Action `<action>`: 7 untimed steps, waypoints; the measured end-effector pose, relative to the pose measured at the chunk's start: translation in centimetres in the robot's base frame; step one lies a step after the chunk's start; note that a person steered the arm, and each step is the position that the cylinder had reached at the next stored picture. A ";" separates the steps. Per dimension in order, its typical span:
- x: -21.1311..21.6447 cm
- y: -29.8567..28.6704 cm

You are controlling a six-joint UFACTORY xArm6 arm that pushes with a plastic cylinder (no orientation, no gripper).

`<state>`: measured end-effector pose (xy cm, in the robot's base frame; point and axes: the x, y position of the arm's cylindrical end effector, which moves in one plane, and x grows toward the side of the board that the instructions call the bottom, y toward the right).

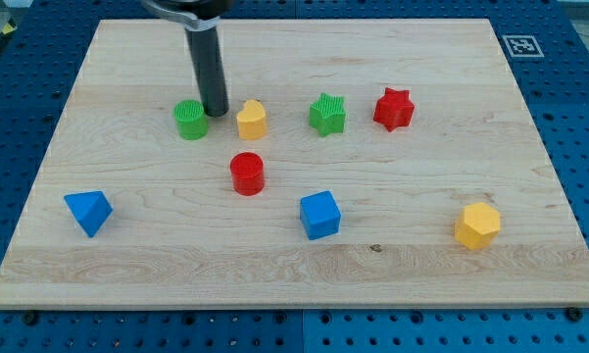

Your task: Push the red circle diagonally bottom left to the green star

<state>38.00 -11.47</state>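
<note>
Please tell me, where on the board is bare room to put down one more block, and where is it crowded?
Free: the strip along the view's top above the red star; the bottom edge below the blue cube; the patch between blue cube and yellow hexagon. Crowded: my tip sits between green cylinder and yellow block, with the red circle just below.

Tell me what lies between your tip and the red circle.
Nothing: in the camera view, only bare wood separates my tip from the red circle block. The yellow block sits just right of that stretch.
</note>
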 end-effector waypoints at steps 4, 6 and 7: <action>-2.9 -5.8; -1.5 -12.6; 2.8 -13.0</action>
<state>40.79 -24.51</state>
